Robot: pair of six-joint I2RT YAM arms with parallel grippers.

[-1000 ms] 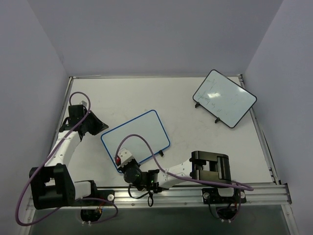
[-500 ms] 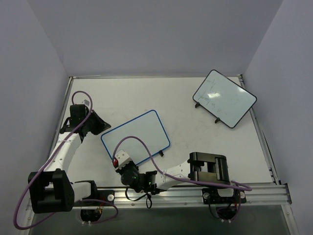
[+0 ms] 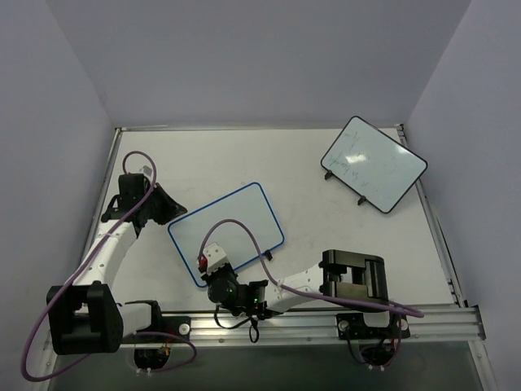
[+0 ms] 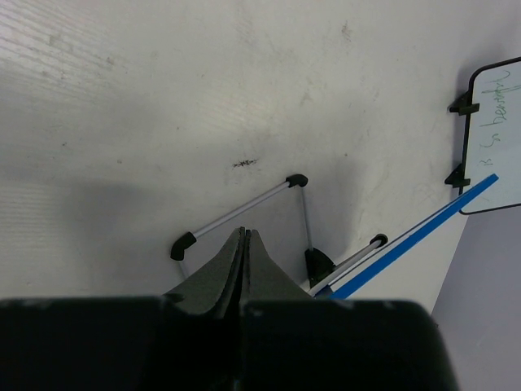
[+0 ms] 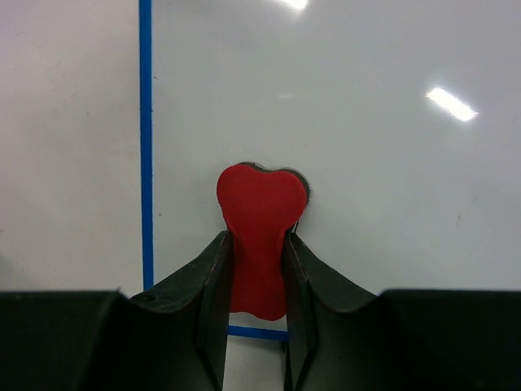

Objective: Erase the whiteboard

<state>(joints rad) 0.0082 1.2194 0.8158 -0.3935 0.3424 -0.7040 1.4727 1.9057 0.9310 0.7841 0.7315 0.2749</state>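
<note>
The whiteboard [image 3: 232,221], white with a blue rim, lies tilted in the middle of the table. No red scribbles show on it in any view. My right gripper [image 3: 203,262] is at its near left corner, shut on a red eraser [image 5: 260,195] that rests on the board's white surface [image 5: 366,163], just inside the blue rim [image 5: 146,122]. My left gripper [image 3: 168,210] is shut and empty at the board's left edge. In the left wrist view, its closed fingertips [image 4: 245,234] point at the board's metal legs [image 4: 236,210] and blue rim [image 4: 407,248].
A black-rimmed whiteboard [image 3: 373,163] with faint dark marks stands at the back right. It also shows in the left wrist view [image 4: 496,138]. Purple walls close in the table on three sides. Purple cables loop over both arms.
My right gripper has slid the eraser slightly left and then back right, staying near the board's near left corner. My left gripper has crept a little toward the board's left edge.
</note>
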